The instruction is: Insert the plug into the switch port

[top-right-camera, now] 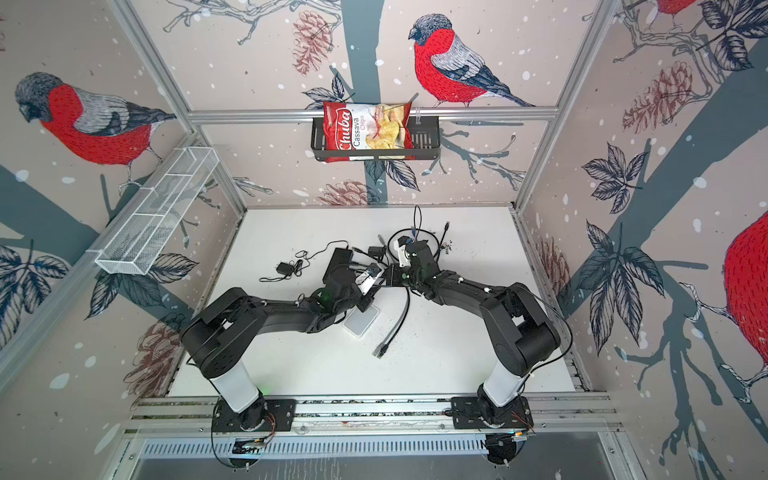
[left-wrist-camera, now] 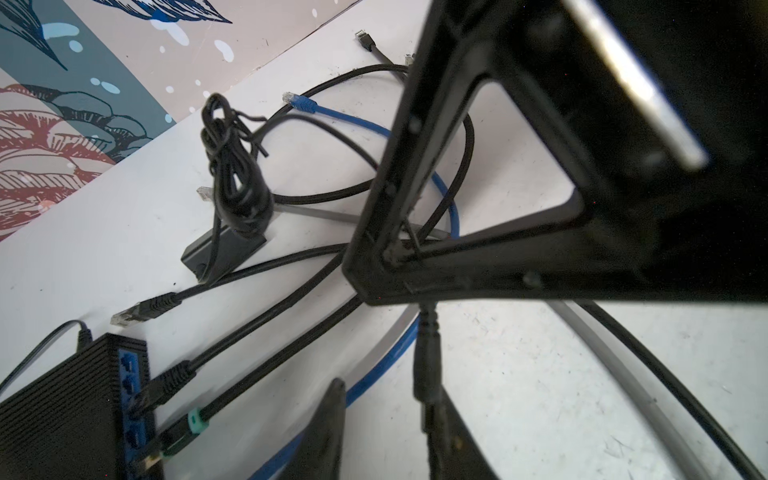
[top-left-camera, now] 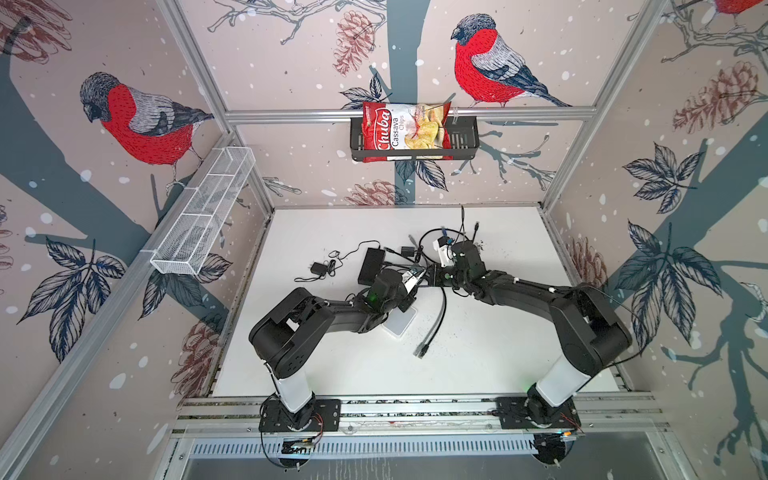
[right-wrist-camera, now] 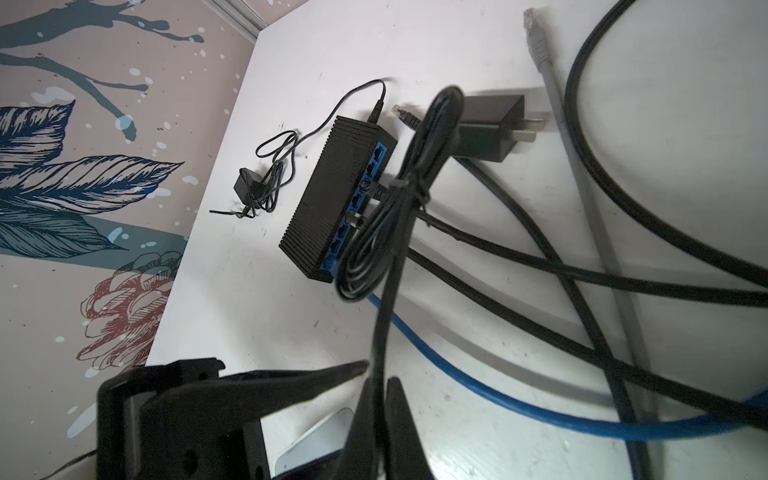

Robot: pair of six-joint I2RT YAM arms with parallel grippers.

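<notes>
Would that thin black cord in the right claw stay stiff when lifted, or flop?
Likely floppy: the cord bends loosely away from the right gripper. Its tied bundle and adapter would probably drag or swing behind.

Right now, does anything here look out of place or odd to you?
Yes: a chips bag sits in the wall basket, unrelated to cabling, and the cables beside the switch lie crossed in a tangle.

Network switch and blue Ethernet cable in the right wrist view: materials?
Network switch: matte black ribbed case, likely moulded plastic, though painted metal is possible; the blue port face looks like plastic. Blue Ethernet cable: smooth, slightly shiny jacket bending in loose curves, probably PVC or a similar soft plastic.
</notes>
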